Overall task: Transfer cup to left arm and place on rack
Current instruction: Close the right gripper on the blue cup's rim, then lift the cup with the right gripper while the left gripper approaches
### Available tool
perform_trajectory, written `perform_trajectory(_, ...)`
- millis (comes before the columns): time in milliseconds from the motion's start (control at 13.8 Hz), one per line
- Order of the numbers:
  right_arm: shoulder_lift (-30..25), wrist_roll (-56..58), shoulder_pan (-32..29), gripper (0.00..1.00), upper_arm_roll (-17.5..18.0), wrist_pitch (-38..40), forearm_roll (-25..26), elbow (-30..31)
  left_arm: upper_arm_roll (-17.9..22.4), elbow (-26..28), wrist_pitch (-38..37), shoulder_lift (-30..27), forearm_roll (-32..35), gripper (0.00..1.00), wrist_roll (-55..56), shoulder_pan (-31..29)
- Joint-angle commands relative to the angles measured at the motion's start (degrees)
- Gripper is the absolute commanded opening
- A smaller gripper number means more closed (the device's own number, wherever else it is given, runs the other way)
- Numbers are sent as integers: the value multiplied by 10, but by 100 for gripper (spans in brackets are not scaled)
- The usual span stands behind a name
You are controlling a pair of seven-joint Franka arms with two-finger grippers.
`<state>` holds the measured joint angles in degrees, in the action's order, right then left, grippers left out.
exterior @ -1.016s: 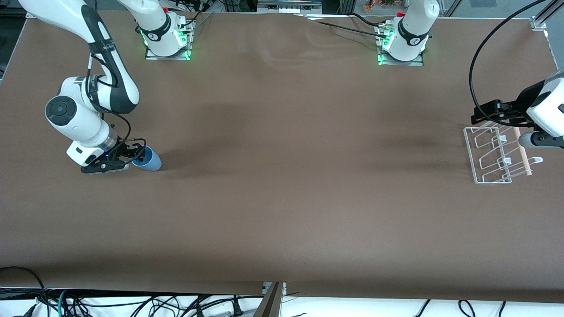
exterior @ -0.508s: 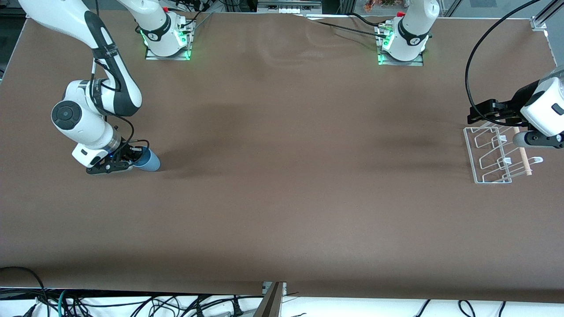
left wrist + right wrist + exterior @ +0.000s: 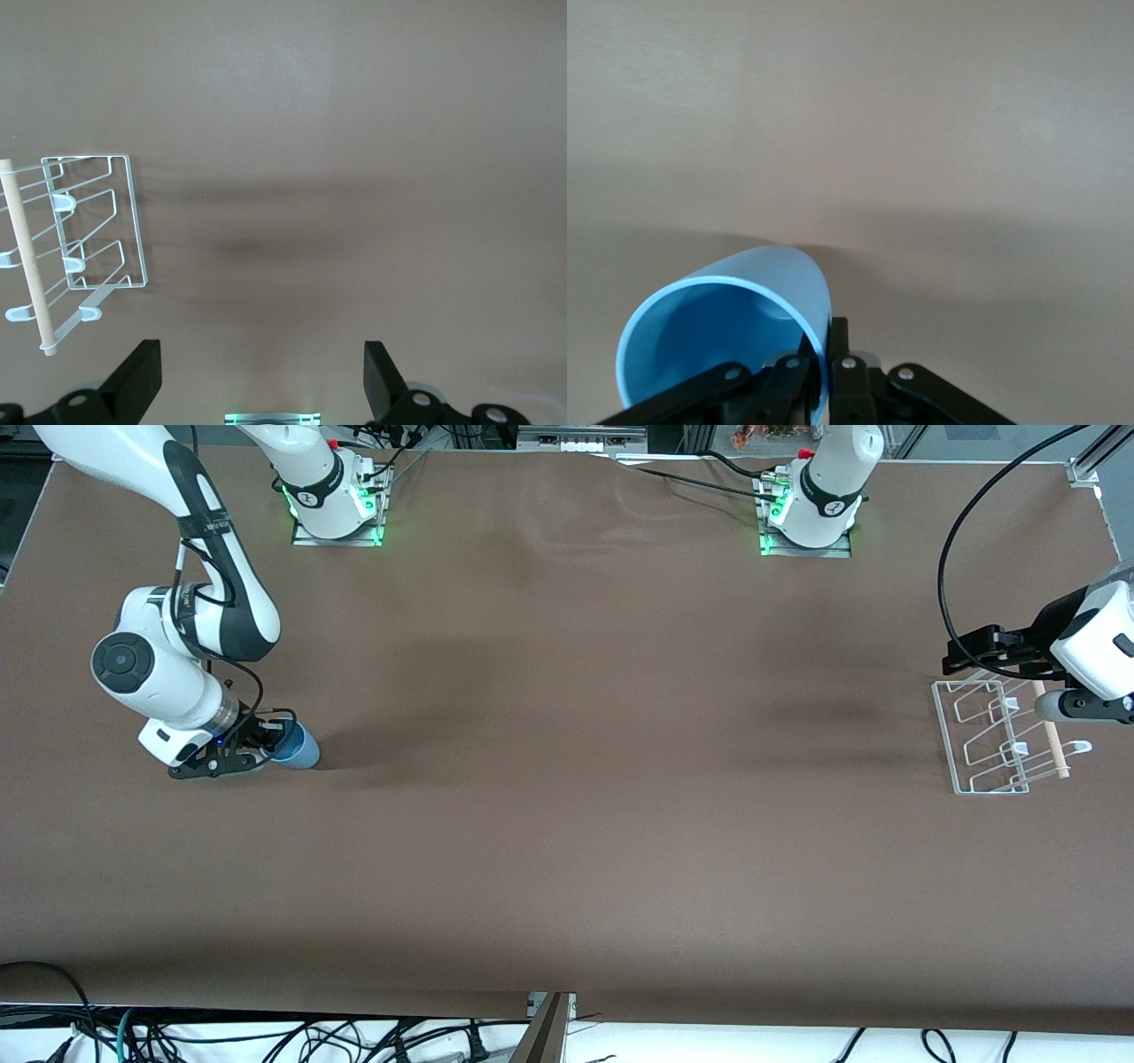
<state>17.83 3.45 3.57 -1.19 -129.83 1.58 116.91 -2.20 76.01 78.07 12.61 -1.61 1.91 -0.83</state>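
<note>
The light-blue cup (image 3: 297, 747) stands upright on the brown table at the right arm's end. My right gripper (image 3: 264, 742) is shut on its rim, one finger inside the cup and one outside, as the right wrist view shows (image 3: 819, 367) on the cup (image 3: 726, 319). The white wire rack (image 3: 988, 735) with its pale wooden rod sits at the left arm's end. My left gripper (image 3: 966, 654) hovers open and empty by the rack's edge nearest the bases. The left wrist view shows the rack (image 3: 75, 235) and the gripper (image 3: 261, 385).
The two arm bases (image 3: 335, 505) (image 3: 806, 514) stand at the table's edge farthest from the front camera. A black cable (image 3: 957, 540) loops above the table near the left wrist. Cables lie below the table's edge nearest the camera.
The right arm shifted slightly. The left gripper barely moved.
</note>
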Motion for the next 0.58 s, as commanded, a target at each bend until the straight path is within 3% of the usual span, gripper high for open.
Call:
perform_trajectory(0, -12, -41, -1, 0, 34, 117, -77, -57, 2, -5, 18, 6, 2, 100, 3, 7)
perform_trajectory(218, -10, -89, 11, 0, 55, 172, -165, -103, 2, -2, 27, 5, -29, 100, -39, 4)
perform_trajectory(508, -3, -91, 57, 0, 82, 176, -269, -158, 2, 10, 28, 7, -82, 100, -260, 7)
